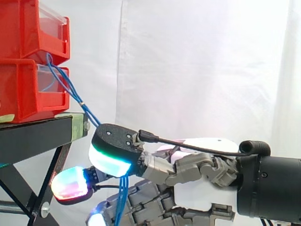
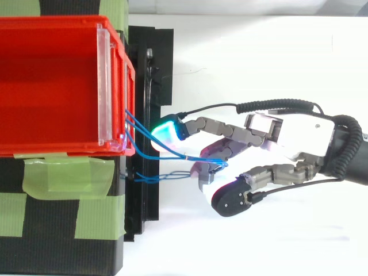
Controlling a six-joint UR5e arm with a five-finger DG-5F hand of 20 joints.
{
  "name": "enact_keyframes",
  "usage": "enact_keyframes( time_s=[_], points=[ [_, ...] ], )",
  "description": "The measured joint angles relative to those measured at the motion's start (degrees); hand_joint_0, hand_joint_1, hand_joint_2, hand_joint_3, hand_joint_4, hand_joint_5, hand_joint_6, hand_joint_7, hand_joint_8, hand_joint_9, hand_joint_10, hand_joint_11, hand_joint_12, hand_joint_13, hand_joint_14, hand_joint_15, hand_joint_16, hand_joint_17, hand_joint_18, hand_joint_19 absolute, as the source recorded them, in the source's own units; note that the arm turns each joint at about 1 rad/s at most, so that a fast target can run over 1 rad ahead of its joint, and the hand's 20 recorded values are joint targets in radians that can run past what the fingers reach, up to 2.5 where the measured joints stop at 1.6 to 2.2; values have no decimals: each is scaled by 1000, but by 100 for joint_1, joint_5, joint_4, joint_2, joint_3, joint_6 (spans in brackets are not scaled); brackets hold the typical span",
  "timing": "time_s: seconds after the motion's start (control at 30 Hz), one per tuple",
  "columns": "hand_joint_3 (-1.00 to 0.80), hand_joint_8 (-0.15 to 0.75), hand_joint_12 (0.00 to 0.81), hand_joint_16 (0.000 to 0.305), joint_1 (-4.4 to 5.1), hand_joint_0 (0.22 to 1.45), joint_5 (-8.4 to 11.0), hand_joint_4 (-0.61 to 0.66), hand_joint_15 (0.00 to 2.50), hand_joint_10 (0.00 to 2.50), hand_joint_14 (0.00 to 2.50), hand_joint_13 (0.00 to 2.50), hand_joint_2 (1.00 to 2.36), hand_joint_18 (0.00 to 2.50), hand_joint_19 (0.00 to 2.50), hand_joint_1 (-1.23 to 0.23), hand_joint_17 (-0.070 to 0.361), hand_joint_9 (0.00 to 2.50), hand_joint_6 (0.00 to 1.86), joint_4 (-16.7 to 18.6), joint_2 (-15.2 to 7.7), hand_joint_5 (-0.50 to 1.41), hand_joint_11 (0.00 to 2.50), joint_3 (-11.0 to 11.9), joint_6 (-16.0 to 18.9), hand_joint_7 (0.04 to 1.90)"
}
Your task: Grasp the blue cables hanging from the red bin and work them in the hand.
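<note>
Thin blue cables (image 1: 71, 91) hang from the front of the lower red bin (image 1: 21, 89) and slope down to the right into the hand (image 1: 207, 147). The hand reaches in from the right, just below the stand's top edge. Its fingers are curled, and the cables pass between a green-white glowing fingertip (image 1: 109, 162) and the fingers below, trailing out underneath. From above, the cables (image 2: 169, 157) run from the bin (image 2: 52, 86) lip to the curled fingers of the hand (image 2: 299, 135). A cyan-green fingertip (image 2: 165, 131) lies close to the bin's front.
A second red bin (image 1: 23, 26) is stacked on the lower one. Both rest on a black stand (image 1: 33, 134) with slanted legs. Green tape (image 2: 63, 175) holds the bin to the stand. A white curtain hangs behind.
</note>
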Motion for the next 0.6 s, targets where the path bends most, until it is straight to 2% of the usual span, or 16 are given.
enact_keyframes(
  time_s=[0.1, 0.17, 0.23, 0.3, 0.33, 0.37, 0.4, 0.43, 0.47, 0.5, 0.57, 0.6],
  points=[
    [-866, 342, 458, 52, 4, 841, -5, 225, 963, 15, 22, 965, 1006, 688, 512, -525, 117, 988, 5, -55, 0, -229, 1301, 2, 5, 669],
    [-869, 334, 451, 56, 9, 842, -21, 226, 1203, 7, 18, 1092, 1006, 795, 647, -526, 126, 1024, 6, -71, 0, -227, 1562, 4, 11, 676],
    [-877, 332, 440, 58, 13, 842, -40, 229, 1349, 20, 13, 1146, 1005, 846, 715, -528, 131, 1038, 6, -84, 0, -224, 1716, 3, 18, 681],
    [-874, 323, 427, 59, 17, 841, -72, 229, 1556, 660, 2, 1207, 1005, 923, 808, -530, 133, 957, 6, -115, 0, -218, 1669, 3, 19, 689],
    [-881, 322, 418, 60, 19, 840, -90, 230, 1602, 881, 127, 1204, 1005, 944, 845, -531, 134, 919, 6, -137, 0, -216, 1673, 3, 19, 691],
    [-887, 328, 414, 61, 19, 838, -108, 229, 1552, 1254, 477, 1149, 1004, 1002, 934, -532, 137, 866, 6, -159, 0, -213, 1627, 3, 20, 695],
    [-885, 329, 418, 60, 20, 836, -135, 229, 1546, 1264, 530, 1142, 1004, 1010, 954, -533, 136, 864, 7, -188, 0, -214, 1633, 3, 19, 696],
    [-893, 329, 418, 61, 20, 829, -160, 230, 1468, 1545, 986, 1069, 1004, 1077, 1068, -534, 138, 817, 6, -210, 0, -211, 1632, 3, 21, 702],
    [-897, 331, 418, 61, 21, 827, -193, 231, 1424, 1784, 1186, 1044, 1004, 1104, 1152, -535, 136, 788, 6, -236, 0, -209, 1594, 3, 24, 702],
    [-899, 333, 420, 61, 21, 825, -218, 230, 1382, 1802, 1358, 1023, 1004, 1128, 1188, -535, 138, 782, 6, -253, 1, -208, 1629, 3, 27, 705],
    [-907, 335, 422, 60, 22, 817, -277, 231, 1313, 2264, 1894, 948, 1003, 1193, 1258, -533, 135, 713, 6, -281, 2, -202, 1665, 3, 32, 718],
    [-910, 337, 417, 59, 21, 815, -300, 230, 1329, 2465, 1991, 928, 1003, 1228, 1326, -532, 133, 676, 7, -290, 2, -202, 1677, 3, 33, 726]
  ],
)
